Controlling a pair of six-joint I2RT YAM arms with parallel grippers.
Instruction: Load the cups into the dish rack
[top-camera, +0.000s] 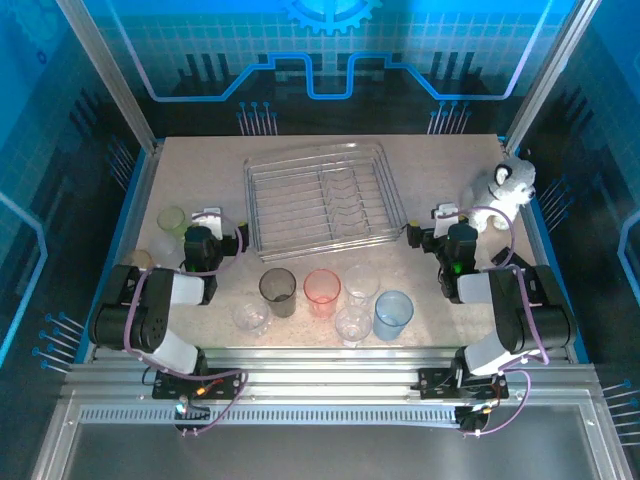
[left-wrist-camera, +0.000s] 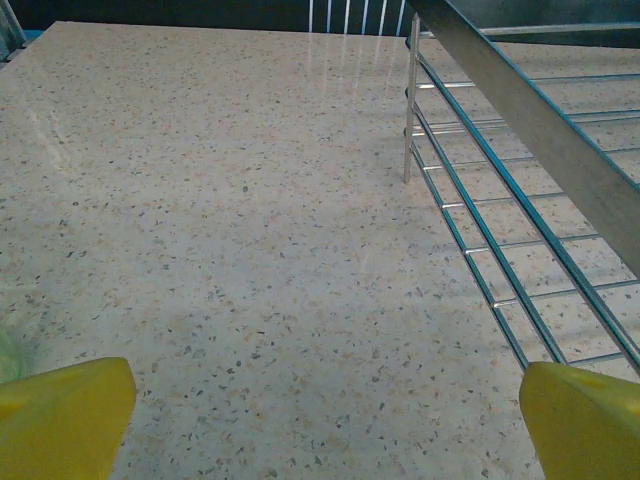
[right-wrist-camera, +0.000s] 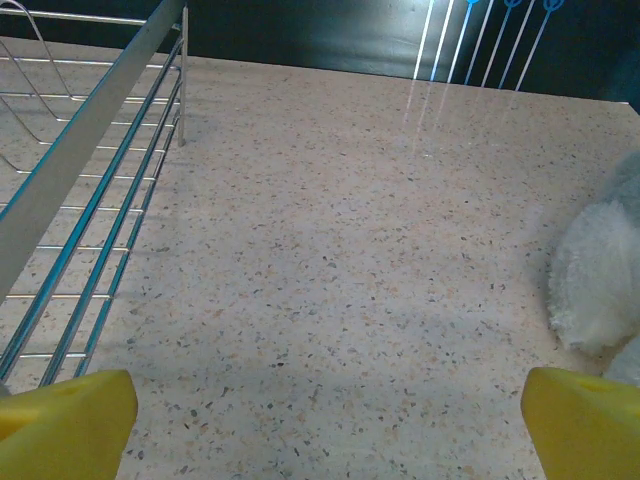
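Speckled beige tabletop (top-camera: 200, 165), blue circuit-pattern walls (top-camera: 450, 50); dish rack (top-camera: 322, 197) centre-far, cups (top-camera: 322, 288) standing on the table before it; left gripper (top-camera: 208, 218) and right gripper (top-camera: 444, 214) flank it, both spread wide, holding nothing.

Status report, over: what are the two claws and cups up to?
Left gripper and right gripper open, empty. Dish rack bare; cups on table. Plush toy near right gripper, nothing blocking.
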